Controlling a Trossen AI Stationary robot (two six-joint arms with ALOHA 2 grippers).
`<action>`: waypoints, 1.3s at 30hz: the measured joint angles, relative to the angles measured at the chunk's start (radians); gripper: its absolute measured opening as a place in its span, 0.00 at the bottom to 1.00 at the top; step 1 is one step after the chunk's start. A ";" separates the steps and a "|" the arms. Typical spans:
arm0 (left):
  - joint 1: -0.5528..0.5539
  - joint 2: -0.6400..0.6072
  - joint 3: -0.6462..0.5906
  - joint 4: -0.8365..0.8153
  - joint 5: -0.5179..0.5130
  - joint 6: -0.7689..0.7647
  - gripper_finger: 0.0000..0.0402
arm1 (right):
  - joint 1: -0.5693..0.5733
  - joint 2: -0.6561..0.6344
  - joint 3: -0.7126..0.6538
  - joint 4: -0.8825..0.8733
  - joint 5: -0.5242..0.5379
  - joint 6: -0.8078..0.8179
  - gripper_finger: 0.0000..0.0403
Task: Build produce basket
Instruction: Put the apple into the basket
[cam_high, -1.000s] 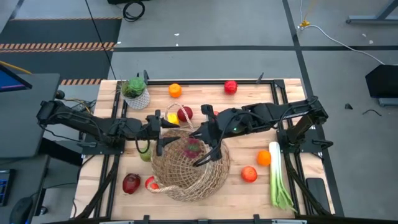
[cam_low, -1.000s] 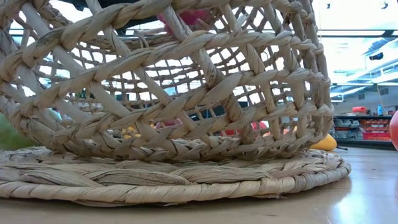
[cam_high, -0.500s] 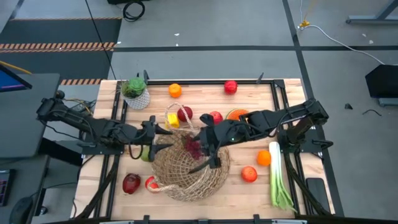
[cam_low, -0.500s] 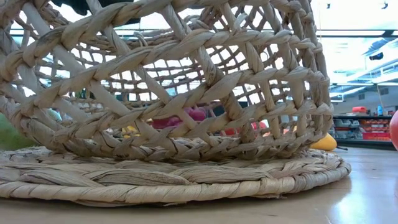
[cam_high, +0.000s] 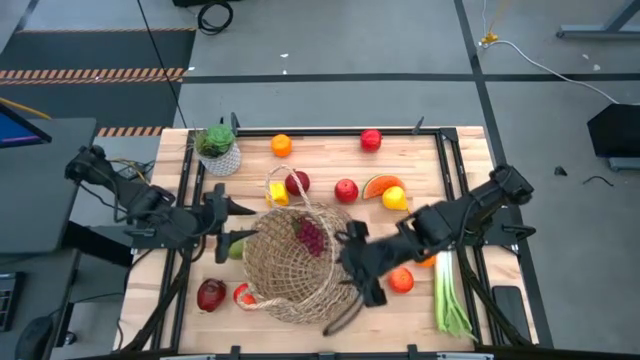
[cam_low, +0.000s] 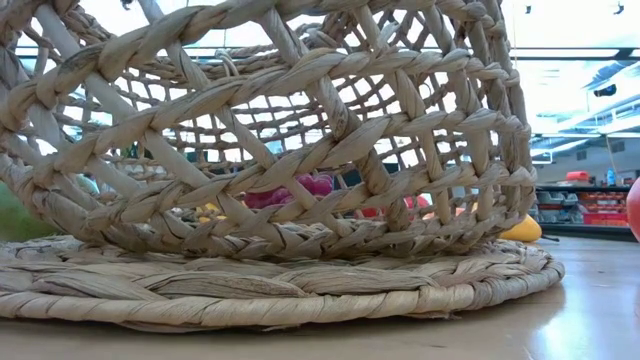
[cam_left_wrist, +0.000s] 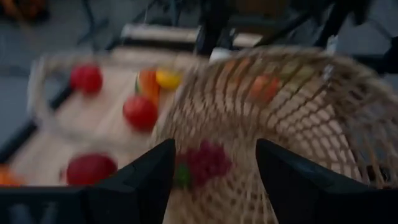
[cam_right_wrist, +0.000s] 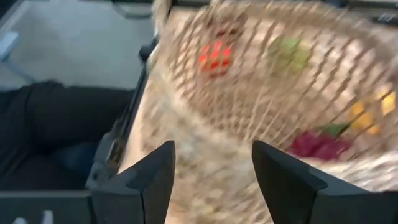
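**Inspector:** Basket (cam_high: 300, 262) position first: you have it at the table's centre front, upright on its flat woven base, with the thin loop handle rising on its far side. One bunch of purple grapes (cam_high: 310, 236) lies inside on the bottom, also visible through the weave in the low view.

**Operator:** And the grippers?

**Inspector:** Your right gripper (cam_high: 352, 290) sits at the basket's right front edge, outside the rim; its fingers stand parted with nothing between them, as the right wrist view confirms. Your left gripper (cam_high: 228, 224) waits just off the basket's left rim, fingers likewise apart and empty.

**Operator:** What produce is outside?

**Inspector:** Left of the basket, a green pear (cam_high: 235, 249) sits close to the weave, and a dark red apple (cam_high: 211, 295) lies near the front edge. Behind the basket you have another apple (cam_high: 346, 190) and a yellow bell pepper. An orange (cam_high: 281, 145) rests near the far edge. The leek (cam_high: 446, 282) lies lengthwise along the right side, well apart from the basket. A potted plant (cam_high: 218, 149) stands at the far left corner
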 joint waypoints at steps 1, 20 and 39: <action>-0.007 0.004 0.014 -0.057 0.000 -0.061 0.58 | 0.015 0.000 -0.013 -0.002 0.000 0.015 0.54; -0.145 0.220 0.045 -0.443 0.356 -0.601 0.58 | 0.185 0.000 -0.341 0.066 0.051 0.316 0.52; -0.412 0.582 0.044 -0.212 0.353 -0.388 0.58 | 0.290 0.001 -0.512 0.254 0.091 0.438 0.52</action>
